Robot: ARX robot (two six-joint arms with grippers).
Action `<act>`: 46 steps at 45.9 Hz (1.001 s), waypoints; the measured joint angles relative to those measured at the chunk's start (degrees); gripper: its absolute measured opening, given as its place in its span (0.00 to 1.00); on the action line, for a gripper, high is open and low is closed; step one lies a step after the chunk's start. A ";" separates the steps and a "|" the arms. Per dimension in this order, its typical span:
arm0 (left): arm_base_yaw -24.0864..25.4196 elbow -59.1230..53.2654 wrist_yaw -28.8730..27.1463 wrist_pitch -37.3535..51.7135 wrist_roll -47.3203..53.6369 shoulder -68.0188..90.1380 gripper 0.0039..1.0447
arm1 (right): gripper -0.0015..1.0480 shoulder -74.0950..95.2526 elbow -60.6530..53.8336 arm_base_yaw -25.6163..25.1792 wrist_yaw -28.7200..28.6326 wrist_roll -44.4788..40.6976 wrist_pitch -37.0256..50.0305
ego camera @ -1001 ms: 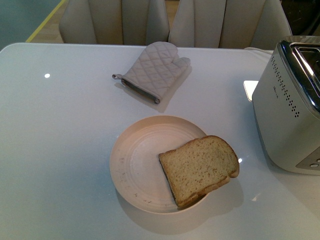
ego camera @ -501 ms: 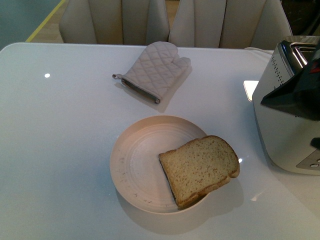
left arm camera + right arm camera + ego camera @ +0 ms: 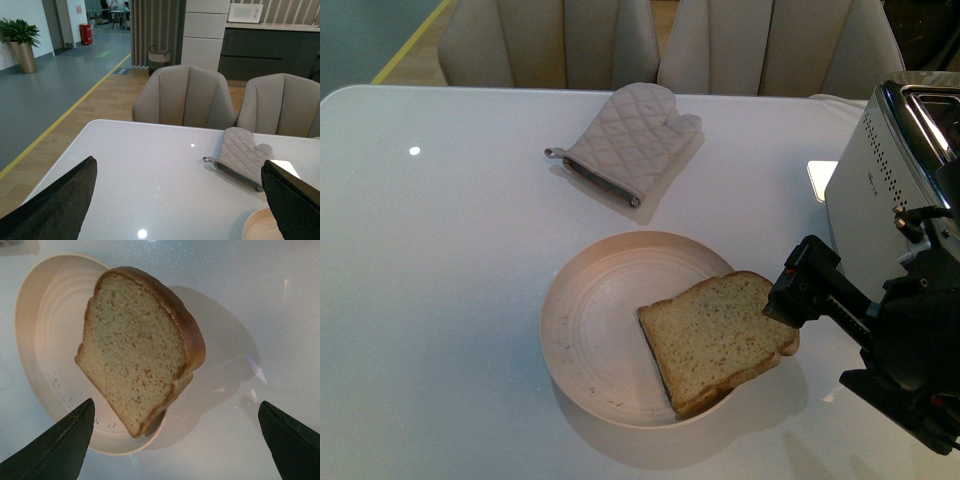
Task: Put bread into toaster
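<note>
One tan bread slice (image 3: 715,335) w/ brown crust lies on round cream plate (image 3: 590,330), near front edge of white table (image 3: 440,300); my right gripper (image 3: 176,405) over it, jaws spread.

Front view is overlooking the table (image 3: 440,300). Right wrist is looking closely down at the plate (image 3: 45,315) (front shares it); left wrist is facing chairs (image 3: 185,95).

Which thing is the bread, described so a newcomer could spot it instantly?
On the white table, find the round cream plate nearer than the quilted oven mitt. The bread lies on its right side, overhanging the rim toward the toaster. It is the only tan, brown-crusted slice.
</note>
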 joint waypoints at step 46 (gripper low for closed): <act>0.00 0.00 0.00 0.00 0.00 0.00 0.94 | 0.08 14.97 9.38 -1.62 -4.74 3.21 10.25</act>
